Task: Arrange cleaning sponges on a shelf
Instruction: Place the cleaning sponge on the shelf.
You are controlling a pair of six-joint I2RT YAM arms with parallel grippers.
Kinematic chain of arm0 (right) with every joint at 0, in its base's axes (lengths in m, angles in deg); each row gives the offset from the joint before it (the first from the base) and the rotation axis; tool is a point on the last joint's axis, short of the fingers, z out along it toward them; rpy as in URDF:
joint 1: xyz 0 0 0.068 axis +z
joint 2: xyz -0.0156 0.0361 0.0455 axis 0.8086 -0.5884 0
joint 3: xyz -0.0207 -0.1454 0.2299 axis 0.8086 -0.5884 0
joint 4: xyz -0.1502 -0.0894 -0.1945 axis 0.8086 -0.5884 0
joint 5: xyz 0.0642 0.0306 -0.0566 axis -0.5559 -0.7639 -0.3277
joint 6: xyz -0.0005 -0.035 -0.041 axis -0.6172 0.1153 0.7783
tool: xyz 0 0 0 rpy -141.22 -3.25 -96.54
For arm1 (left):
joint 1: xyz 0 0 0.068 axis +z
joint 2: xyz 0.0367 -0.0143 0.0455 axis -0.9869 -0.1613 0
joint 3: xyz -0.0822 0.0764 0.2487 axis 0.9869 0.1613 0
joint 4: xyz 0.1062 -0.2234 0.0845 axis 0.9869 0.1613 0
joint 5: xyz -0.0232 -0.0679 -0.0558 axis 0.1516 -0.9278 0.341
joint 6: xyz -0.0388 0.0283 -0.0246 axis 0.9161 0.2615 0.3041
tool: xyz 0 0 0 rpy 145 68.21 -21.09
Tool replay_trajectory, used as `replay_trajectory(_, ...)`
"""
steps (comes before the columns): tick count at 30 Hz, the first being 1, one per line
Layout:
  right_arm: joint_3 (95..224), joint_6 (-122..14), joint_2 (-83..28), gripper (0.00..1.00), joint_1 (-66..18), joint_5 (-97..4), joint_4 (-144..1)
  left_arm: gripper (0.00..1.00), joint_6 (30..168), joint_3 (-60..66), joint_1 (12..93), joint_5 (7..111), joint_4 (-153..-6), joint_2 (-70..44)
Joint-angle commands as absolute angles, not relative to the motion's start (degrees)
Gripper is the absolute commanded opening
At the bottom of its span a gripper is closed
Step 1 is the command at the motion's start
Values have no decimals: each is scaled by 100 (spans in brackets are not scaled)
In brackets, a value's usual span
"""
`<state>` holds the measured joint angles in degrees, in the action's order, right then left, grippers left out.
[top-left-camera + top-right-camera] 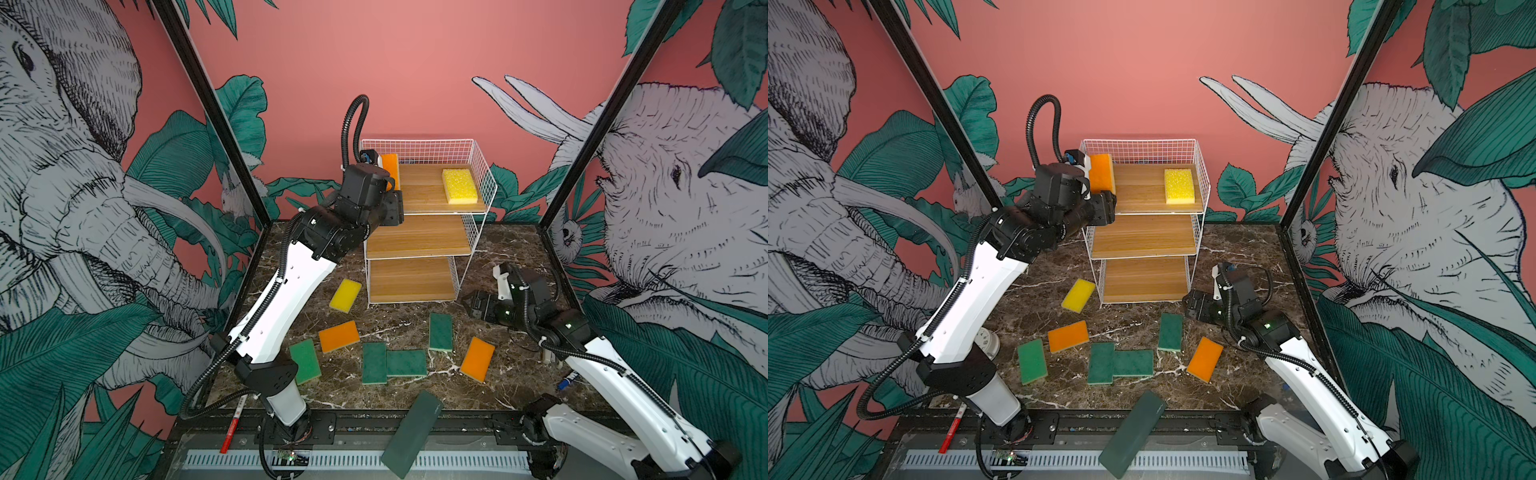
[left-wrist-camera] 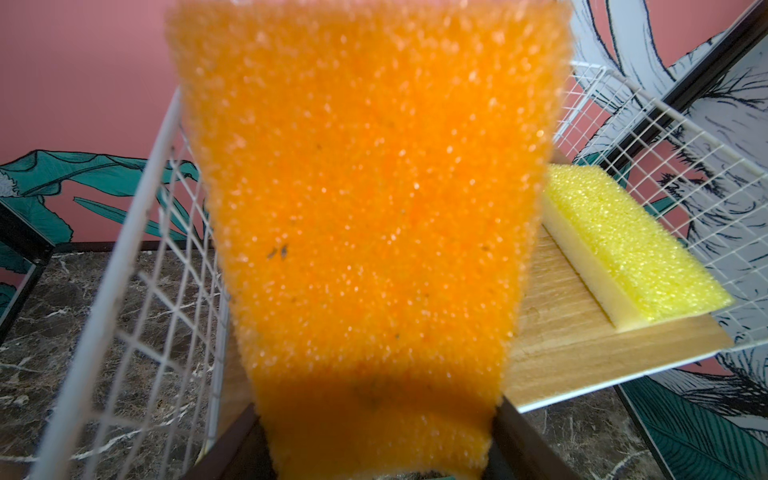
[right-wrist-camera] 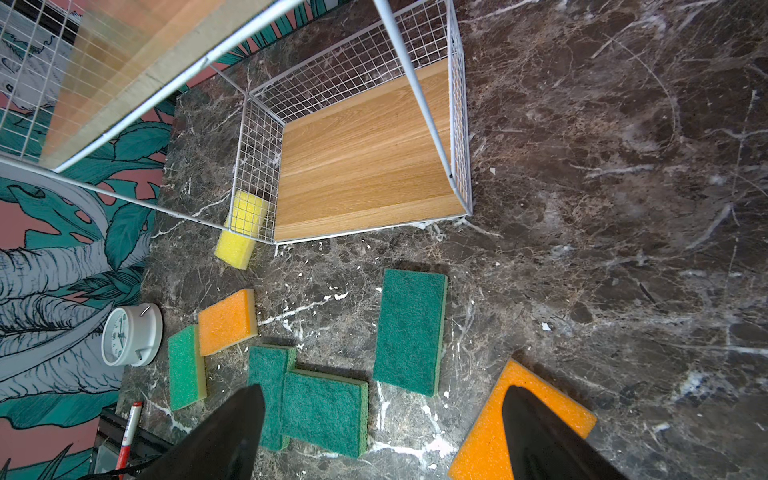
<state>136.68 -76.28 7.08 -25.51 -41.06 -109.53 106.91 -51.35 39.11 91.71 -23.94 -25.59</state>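
Judging from my remote station, the left gripper has the orange sponge standing between its jaws above the shelf top board, grip unclear, so it could topple over the wire side beside it.

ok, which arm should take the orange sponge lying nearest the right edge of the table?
Right, probably. Its pincer stands open and empty high over the table, with that orange sponge below it. The left pincer is up at the shelf's top board with another orange sponge.
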Motion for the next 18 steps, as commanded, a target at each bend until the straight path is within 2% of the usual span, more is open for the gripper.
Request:
replay_trajectory(1,13593,-7653,801,92,-2572,-4117,-10859,69,10813,-5083,3901,9345,-2324,-2597)
replay_trajectory(18,13609,-7689,792,92,-2567,-4124,-10832,74,10807,-5072,3896,9509,-2254,-2608)
